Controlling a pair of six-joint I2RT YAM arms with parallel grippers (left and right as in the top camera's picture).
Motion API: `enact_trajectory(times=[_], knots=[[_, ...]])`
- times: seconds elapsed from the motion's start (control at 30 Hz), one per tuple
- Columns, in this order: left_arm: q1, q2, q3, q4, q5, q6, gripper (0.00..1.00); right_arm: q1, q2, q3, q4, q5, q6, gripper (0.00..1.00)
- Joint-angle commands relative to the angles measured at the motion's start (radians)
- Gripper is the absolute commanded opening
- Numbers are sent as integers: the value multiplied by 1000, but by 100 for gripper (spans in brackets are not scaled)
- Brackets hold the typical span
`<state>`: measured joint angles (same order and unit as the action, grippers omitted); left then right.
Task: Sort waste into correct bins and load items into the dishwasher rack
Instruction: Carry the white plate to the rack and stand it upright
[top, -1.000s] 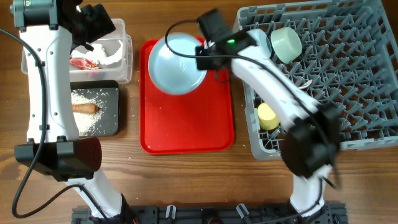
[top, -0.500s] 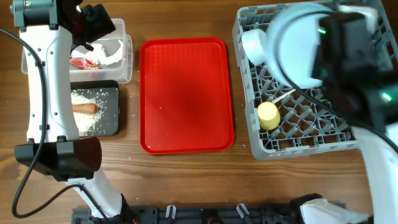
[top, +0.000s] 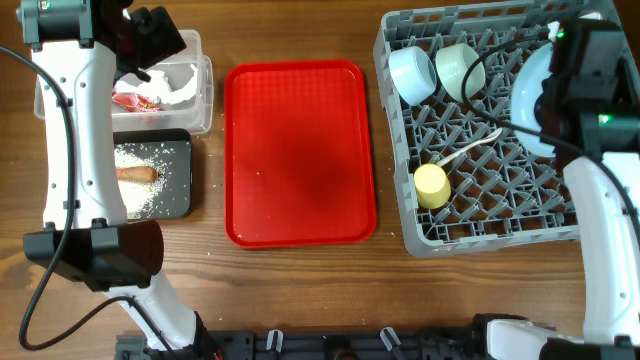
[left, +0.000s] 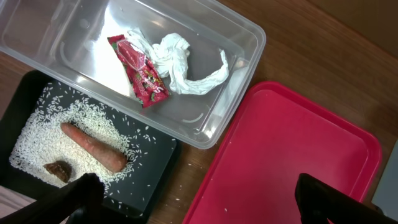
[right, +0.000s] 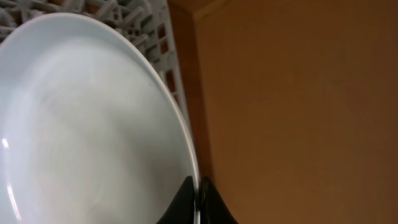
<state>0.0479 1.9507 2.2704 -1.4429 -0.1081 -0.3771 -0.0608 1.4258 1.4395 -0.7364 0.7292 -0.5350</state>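
Right tool (right: 198, 200) clamped on plate (top: 530, 110) rim; plate nearly on edge over upper right of rack (top: 470, 215) in overhead, left of tool; left tool (left: 196, 186) apart, well away

Tilted pale blue round plate (top: 527, 100) over grey pegged plastic rack (top: 495, 215), right side; light blue bowl (top: 410, 73), mint bowl (top: 456, 69), yellow cup (top: 431, 186), white spoon (top: 470, 149) inside.

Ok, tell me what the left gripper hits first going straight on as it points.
The left gripper would probably meet the clear rectangular plastic tub, near its corner by the flat red tray; depth is unclear.
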Motion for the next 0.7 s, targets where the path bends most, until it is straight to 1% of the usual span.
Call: enact_trajectory(times=[0.0,0.03,0.1,0.23,0.5,0.67], knots=[[1,9,0,-1,-13,-10,100,-58,30,0,81,-125,-225,4],[1,9,0,-1,-13,-10,100,-73,40,0,84,-188,-288,4],[1,9,0,0,-13,-10,100,-94,60,-1,81,-263,-364,4],[1,9,0,0,-13,-9,100,-119,124,-1,98,-286,-435,4],[1,9,0,0,-13,-10,100,-167,234,-1,177,-272,-434,4],[1,9,0,0,-13,-10,100,-194,240,-1,246,-230,-442,5]])
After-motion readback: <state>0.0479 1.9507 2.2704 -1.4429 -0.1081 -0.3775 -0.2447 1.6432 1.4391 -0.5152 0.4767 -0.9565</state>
